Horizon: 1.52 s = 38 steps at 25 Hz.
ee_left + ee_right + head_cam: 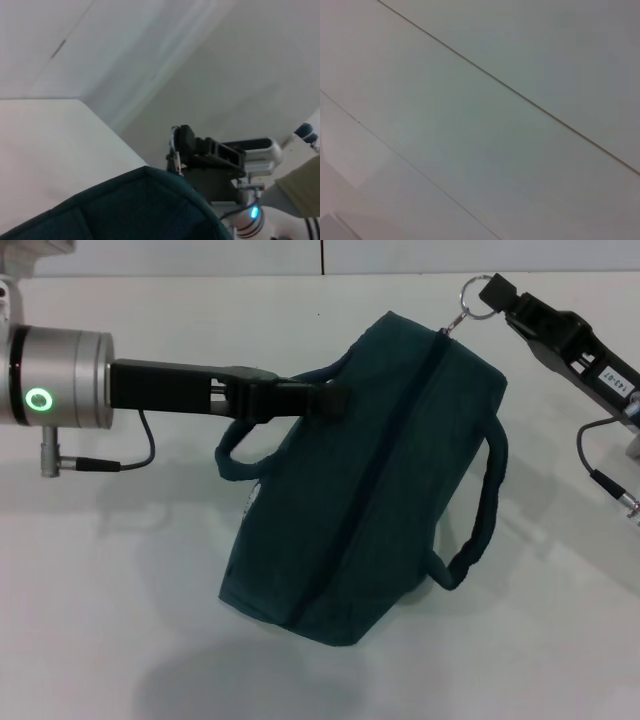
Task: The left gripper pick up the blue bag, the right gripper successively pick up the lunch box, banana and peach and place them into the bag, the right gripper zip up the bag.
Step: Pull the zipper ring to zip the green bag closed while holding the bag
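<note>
The blue bag (380,480) hangs tilted above the white table, its zipper line running closed along the top. My left gripper (335,400) reaches in from the left and is shut on the bag's cloth beside one loop handle (235,455). My right gripper (497,290) is at the bag's far upper corner, shut on the metal zipper pull (466,306). The left wrist view shows the bag's edge (130,210), with the right gripper (182,142) and the zipper pull (175,160) just beyond it. The lunch box, banana and peach are out of view.
The white table (120,590) spreads under the bag, with the bag's shadow in front. A grey wall runs behind it. The right wrist view shows only pale wall panels (480,120).
</note>
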Each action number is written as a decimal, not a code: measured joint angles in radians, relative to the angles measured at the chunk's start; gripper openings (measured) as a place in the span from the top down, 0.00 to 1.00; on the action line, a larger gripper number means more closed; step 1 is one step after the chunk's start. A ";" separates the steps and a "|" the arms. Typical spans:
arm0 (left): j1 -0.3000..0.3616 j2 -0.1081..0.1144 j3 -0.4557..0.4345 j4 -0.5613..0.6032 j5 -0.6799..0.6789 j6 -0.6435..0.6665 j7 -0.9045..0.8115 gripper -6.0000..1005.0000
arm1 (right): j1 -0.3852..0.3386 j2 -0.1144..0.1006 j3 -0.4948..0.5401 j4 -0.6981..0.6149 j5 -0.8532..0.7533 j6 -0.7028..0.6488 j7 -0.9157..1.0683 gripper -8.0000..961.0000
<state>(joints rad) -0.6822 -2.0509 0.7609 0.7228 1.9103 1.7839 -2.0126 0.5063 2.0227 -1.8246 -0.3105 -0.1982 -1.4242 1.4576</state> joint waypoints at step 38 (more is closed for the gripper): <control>0.000 0.002 0.010 -0.003 -0.118 0.012 0.040 0.86 | 0.011 0.000 -0.012 0.068 0.003 0.036 0.056 0.88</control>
<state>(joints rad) -0.6823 -2.0493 0.7711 0.7194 1.7925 1.7957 -1.9726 0.5176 2.0229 -1.8369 -0.2427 -0.1955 -1.3885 1.5137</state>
